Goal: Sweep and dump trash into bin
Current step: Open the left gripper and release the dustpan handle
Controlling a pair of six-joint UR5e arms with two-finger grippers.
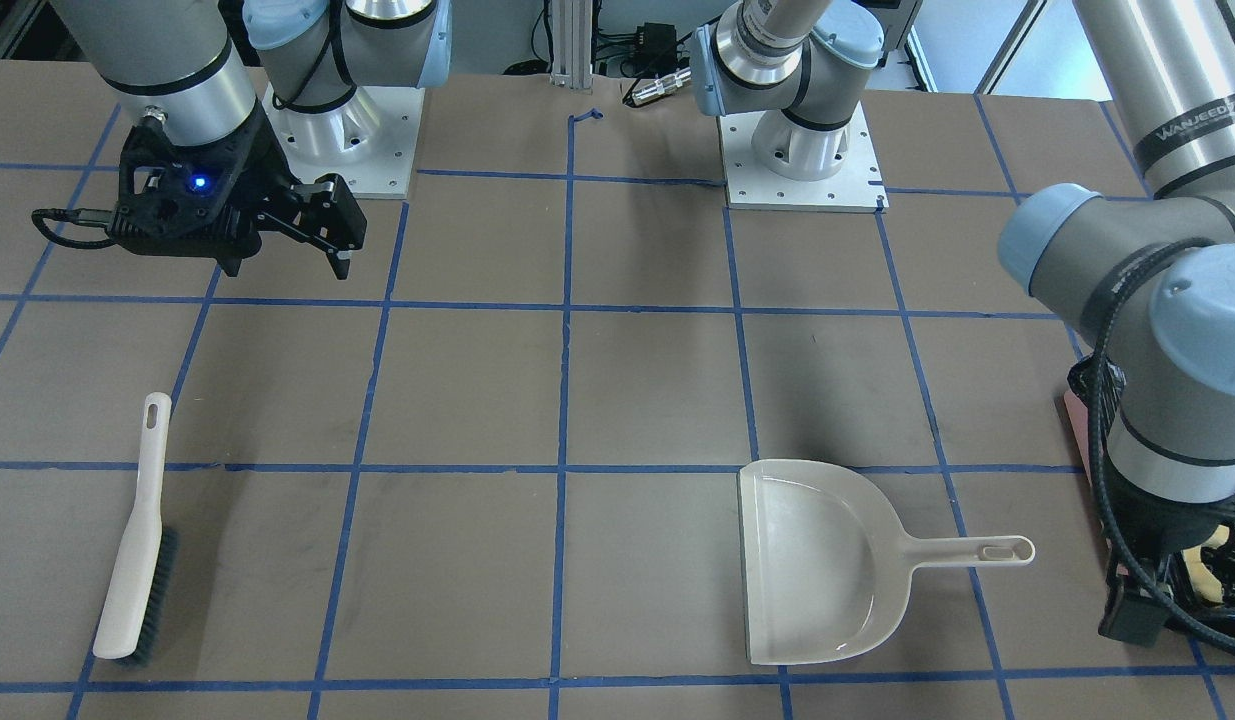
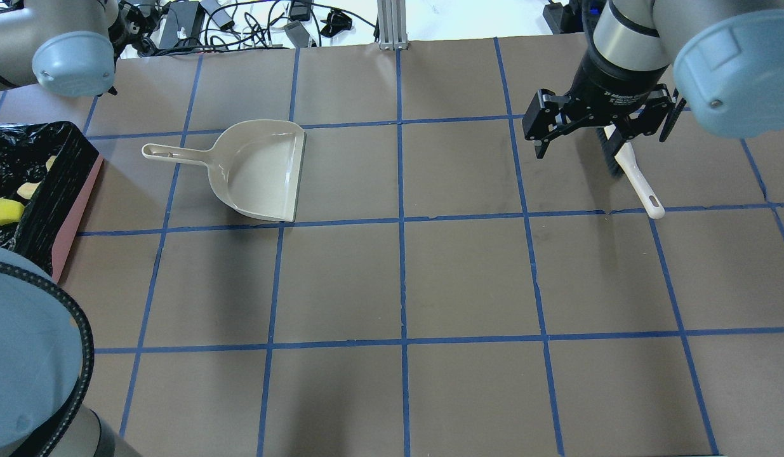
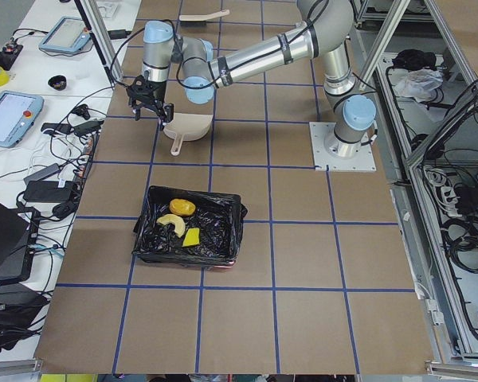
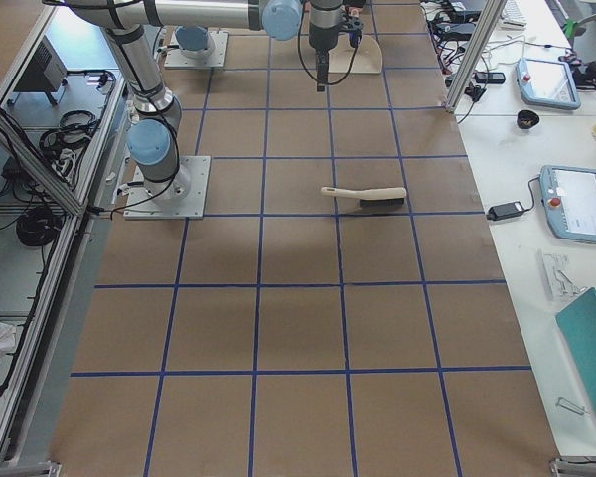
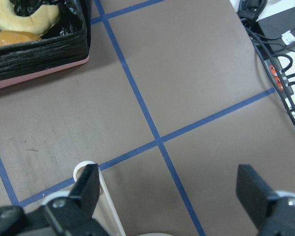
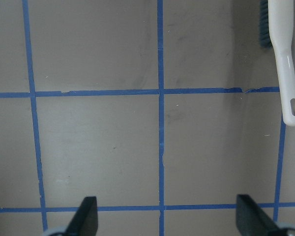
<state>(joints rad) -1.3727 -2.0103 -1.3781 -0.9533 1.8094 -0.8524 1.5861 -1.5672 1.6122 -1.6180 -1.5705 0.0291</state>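
Left wrist: trash (image 5: 24,17) beyond left tool (image 5: 169,189)

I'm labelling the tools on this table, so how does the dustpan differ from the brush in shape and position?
The dustpan is a broad, empty scoop with a short handle; the brush is long and slim with dark bristles. The dustpan lies on the robot's left side near the bin, the brush on its right side. Both are pale plastic with a hang hole, lying flat and unheld.
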